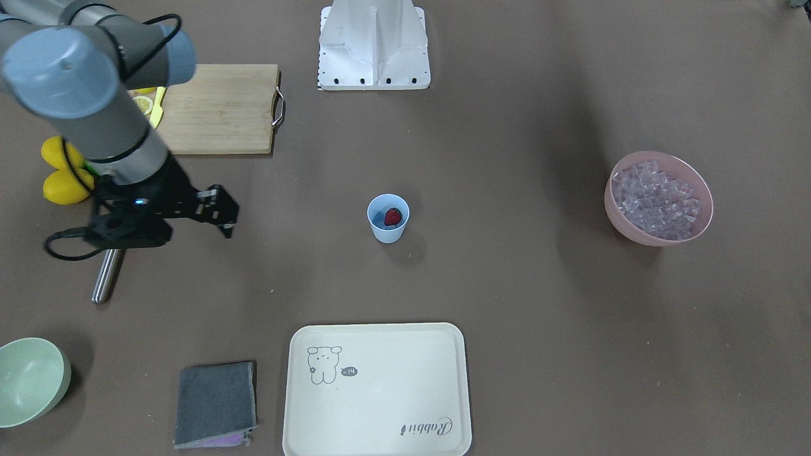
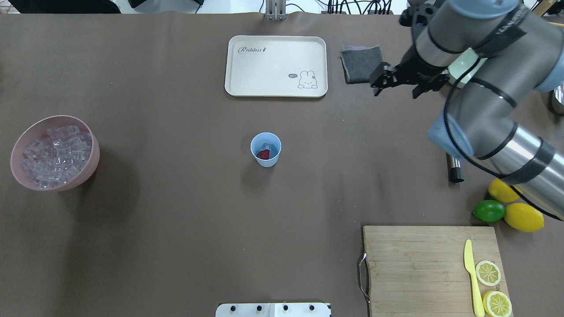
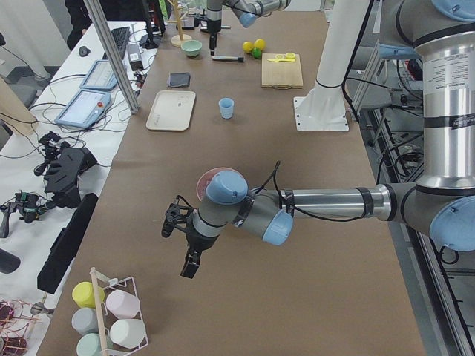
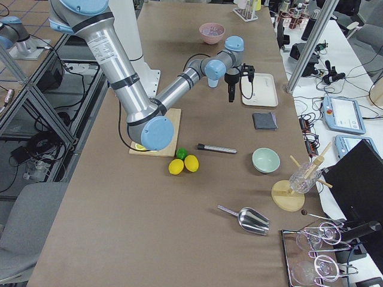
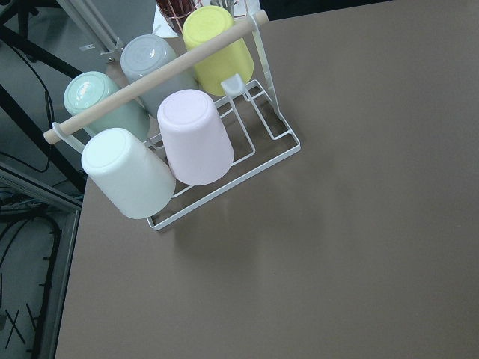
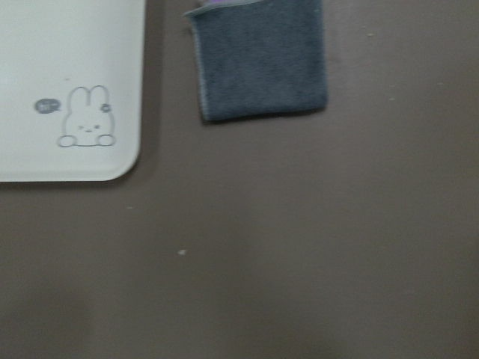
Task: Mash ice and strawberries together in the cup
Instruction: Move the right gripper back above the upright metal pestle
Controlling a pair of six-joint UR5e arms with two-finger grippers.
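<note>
Cup (image 2: 266, 162) holds strawberry (image 2: 263, 154), ice (image 2: 268, 145); right jaws empty, gap unclear; left jaws: open.

Pale green round bowl (image 1: 31, 380): cut by the picture's edge.
Steel rod (image 1: 106, 278): top hidden under right arm (image 1: 120, 139).
Left claw (image 3: 190, 265): open.

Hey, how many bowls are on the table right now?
2. A pink bowl of ice sits at the robot's left end; an empty pale green bowl sits at its right end, near the grey cloth.

Even, bright overhead light, soft shadows; right wrist view slightly blurred.
</note>
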